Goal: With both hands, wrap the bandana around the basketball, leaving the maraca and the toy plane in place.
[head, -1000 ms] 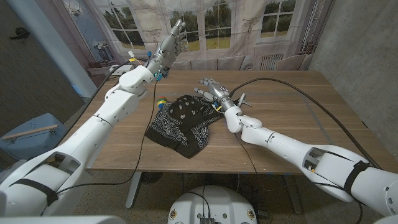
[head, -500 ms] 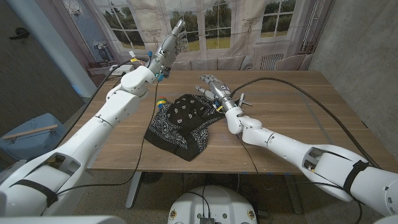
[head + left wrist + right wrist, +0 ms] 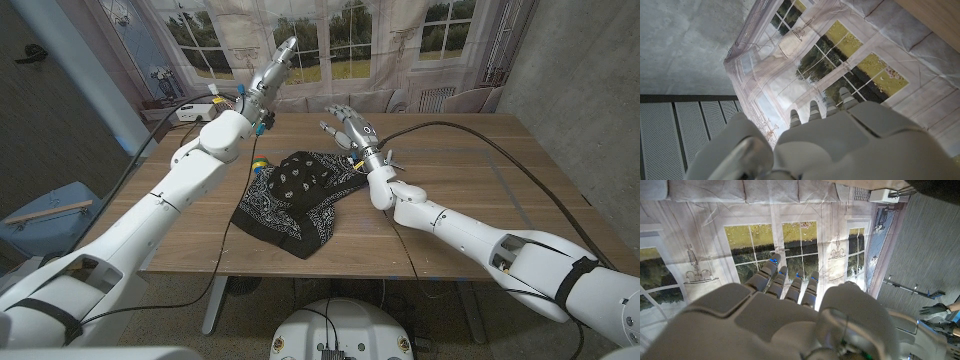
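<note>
The black bandana (image 3: 293, 195) with white paisley lies humped over a round shape at the table's middle, its loose end spread toward the front edge. The basketball is hidden beneath it. The maraca (image 3: 260, 165), yellow, green and blue, peeks out at the bandana's left edge. A small grey toy plane (image 3: 388, 159) lies beside my right wrist, partly hidden. My right hand (image 3: 347, 125) hovers open behind the bandana, fingers spread, holding nothing. My left hand (image 3: 271, 68) is raised high at the back left, fingers straight, empty. Both hands' backs show against the backdrop: left hand (image 3: 840, 135), right hand (image 3: 780, 315).
A black cable (image 3: 480, 150) arcs across the right half of the wooden table (image 3: 480, 200). A white box with wires (image 3: 190, 113) sits at the back left. A printed window backdrop (image 3: 340, 40) hangs behind the table.
My right hand has moved from above the bandana's right edge and drawn up and back, fingers open. My left hand has turned slightly. The bandana stays draped.
</note>
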